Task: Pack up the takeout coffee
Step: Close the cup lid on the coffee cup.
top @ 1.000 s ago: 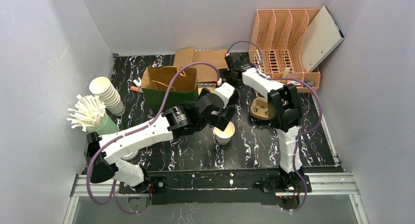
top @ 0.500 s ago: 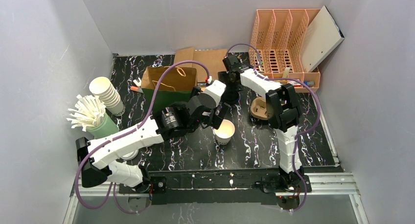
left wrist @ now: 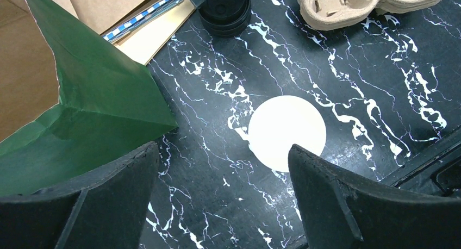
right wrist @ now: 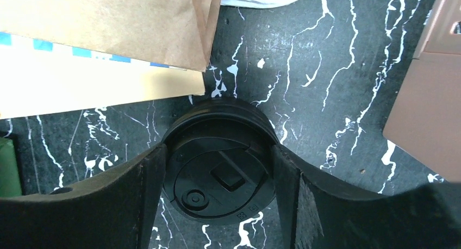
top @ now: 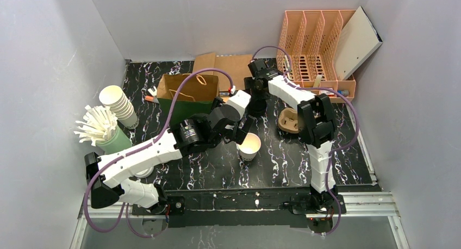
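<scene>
Paper sheets [right wrist: 108, 20] and pink rack [right wrist: 429, 124] flank the black lids [right wrist: 217, 167]

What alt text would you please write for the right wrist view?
The right tool straddles a black lid on the black marbled table, its fingers close against the sides; whether they grip it is unclear. Brown paper lies at upper left, a pink rack at the right edge.
</scene>
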Action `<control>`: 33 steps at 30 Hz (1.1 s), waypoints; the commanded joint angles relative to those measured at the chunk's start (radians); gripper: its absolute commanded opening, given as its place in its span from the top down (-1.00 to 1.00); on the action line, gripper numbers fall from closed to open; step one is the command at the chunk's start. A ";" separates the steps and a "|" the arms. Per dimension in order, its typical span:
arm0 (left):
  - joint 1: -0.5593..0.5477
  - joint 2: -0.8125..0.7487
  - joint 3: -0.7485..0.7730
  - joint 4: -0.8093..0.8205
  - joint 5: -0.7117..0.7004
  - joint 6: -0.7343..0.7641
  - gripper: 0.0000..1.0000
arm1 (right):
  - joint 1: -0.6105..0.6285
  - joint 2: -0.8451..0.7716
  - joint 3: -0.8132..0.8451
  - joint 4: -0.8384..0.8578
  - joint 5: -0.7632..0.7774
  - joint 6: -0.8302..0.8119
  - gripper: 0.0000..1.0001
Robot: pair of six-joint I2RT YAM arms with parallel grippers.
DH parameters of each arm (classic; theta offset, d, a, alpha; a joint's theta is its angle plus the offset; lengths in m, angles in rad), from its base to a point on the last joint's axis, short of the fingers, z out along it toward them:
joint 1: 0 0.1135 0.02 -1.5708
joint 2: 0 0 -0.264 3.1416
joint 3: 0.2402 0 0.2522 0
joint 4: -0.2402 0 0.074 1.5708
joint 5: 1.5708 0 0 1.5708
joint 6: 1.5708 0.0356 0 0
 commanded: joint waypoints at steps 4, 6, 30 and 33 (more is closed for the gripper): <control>-0.003 -0.024 -0.009 -0.012 -0.026 -0.008 -0.71 | 0.005 -0.099 0.032 -0.007 0.017 0.002 -0.43; -0.003 -0.023 -0.011 -0.014 -0.026 -0.009 -0.71 | 0.005 -0.102 0.040 -0.015 0.013 0.001 -0.44; -0.003 -0.216 -0.185 -0.008 0.068 -0.208 -0.65 | 0.020 -0.536 -0.130 -0.208 -0.322 -0.019 -0.27; -0.002 -0.256 -0.232 0.006 0.070 -0.244 -0.64 | 0.030 -0.630 -0.207 -0.220 -0.375 -0.023 -0.25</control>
